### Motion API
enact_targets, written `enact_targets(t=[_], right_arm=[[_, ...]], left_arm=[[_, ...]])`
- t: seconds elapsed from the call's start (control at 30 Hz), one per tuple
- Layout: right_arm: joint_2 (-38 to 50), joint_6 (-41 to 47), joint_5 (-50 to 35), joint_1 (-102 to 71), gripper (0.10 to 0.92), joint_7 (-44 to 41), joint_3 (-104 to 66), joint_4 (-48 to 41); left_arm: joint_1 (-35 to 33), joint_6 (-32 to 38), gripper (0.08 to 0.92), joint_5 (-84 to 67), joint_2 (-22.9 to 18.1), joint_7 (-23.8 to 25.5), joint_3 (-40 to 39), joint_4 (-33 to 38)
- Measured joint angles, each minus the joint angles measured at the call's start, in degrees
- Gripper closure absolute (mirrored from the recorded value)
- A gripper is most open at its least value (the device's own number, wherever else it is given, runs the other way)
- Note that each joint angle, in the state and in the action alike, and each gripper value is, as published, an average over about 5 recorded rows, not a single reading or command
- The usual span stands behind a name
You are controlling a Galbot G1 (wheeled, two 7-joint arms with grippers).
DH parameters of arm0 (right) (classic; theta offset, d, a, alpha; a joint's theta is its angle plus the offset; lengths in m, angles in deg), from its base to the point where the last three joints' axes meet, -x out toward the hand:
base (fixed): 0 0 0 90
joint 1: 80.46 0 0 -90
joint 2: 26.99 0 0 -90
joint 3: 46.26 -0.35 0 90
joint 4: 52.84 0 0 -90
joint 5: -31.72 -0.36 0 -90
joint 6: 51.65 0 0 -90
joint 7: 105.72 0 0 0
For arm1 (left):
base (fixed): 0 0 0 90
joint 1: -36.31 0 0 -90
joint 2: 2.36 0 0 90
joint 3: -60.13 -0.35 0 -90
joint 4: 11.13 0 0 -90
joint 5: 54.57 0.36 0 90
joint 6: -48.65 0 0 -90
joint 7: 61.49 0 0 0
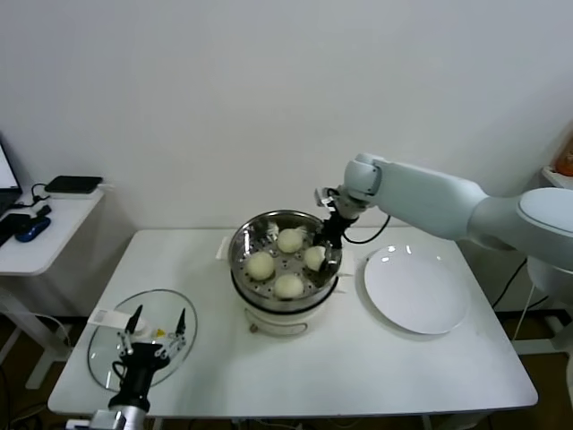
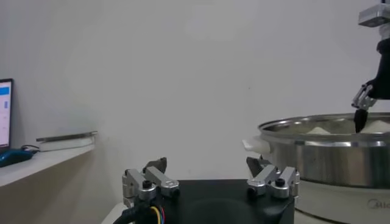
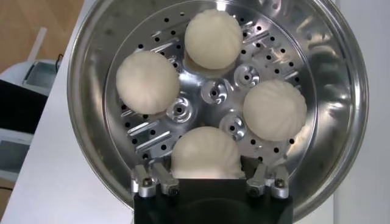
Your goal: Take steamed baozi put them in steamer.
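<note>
Four small, pleated, cream-white dome-shaped steamed baozi (image 1: 288, 286) are seen lying on the perforated floor of the round, shiny stainless-steel steamer basket (image 1: 240, 253), which is seated on a white electric pot base (image 1: 279, 321) near the middle of the white rectangular table (image 1: 358, 376). The buns are arranged in a ring around the basket's centre, apart from one another in the right wrist view. The right gripper (image 1: 328, 244) is positioned over the basket's rim on the side nearest the round white plate (image 1: 415, 293); its fingers (image 3: 148, 181) are spread to either side of the nearest bun (image 3: 207, 153), and from that view it cannot be told whether the pads are touching the dough. The plate is set just beside the steamer on the robot's right and is bare. The left gripper (image 1: 154, 328) is parked raised at the table's near left corner, over a flat round glass lid (image 1: 107, 354), with its fingers (image 2: 152, 179) held wide apart and nothing between them. A white side desk (image 1: 40, 242) bearing dark devices is noted at the far left.
</note>
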Motion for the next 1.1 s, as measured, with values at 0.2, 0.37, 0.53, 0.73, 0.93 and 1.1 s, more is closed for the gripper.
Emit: enact_targets(t=[0.2, 0.37, 0.53, 0.73, 0.93, 1.1], right_arm=[[-0.2, 0.0, 0.0, 0.0, 0.204, -0.2, -0.3, -0.5], [-0.9, 0.0, -0.4, 0.5, 0.202, -1.0, -0.5, -1.1], [-1.9, -0.2, -1.0, 1.7, 0.203, -2.3, -0.2, -1.8], [-2.1, -1.1, -2.0, 4.2, 0.203, -4.6, 1.2, -1.6], [-0.6, -2.4, -3.1, 7.8, 0.203, -6.0, 2.7, -0.9], [2.9, -2.9, -3.6, 10.8, 0.203, -6.1, 3.3, 1.4]], left_arm=[[0.1, -0.1, 0.177, 0.0, 0.0, 0.0, -0.1, -0.1], [0.3, -0.1, 0.177, 0.1, 0.1, 0.0, -0.2, -0.2], [0.4, -0.2, 0.177, 0.1, 0.3, 0.0, -0.1, -0.3], [0.4, -0.2, 0.177, 0.0, 0.6, 0.0, 0.0, -0.4], [0.4, -0.2, 0.177, 0.0, 0.6, 0.0, -0.1, -0.1], [0.5, -0.3, 0.177, 0.1, 0.6, 0.0, -0.4, 0.0]])
